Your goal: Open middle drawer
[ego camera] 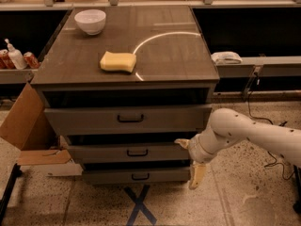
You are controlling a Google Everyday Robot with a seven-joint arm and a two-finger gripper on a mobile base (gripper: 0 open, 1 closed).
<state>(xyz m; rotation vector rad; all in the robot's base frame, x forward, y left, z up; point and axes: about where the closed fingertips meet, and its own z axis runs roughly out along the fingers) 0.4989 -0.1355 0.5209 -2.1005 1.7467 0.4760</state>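
Observation:
The middle drawer (108, 153) is the mid-sized grey front of the cabinet, with a small dark bar handle (137, 152) at its centre. It sits between the taller top drawer (94, 120) and the shorter bottom drawer (113, 175). My gripper (190, 159), on a white arm (244, 133) coming from the right, is at the right end of the middle drawer's front, well right of the handle. Its fingers are spread apart, one fingertip (181, 142) by the drawer's upper right corner and the other (197, 175) lower down. It holds nothing.
A white bowl (90, 21) and a yellow sponge (118, 61) lie on the cabinet top (178, 55). A cardboard box (23, 121) leans at the left. Bottles (14, 55) stand on a left shelf. A blue tape X (139, 204) marks the floor in front. Cables (270, 161) lie at the right.

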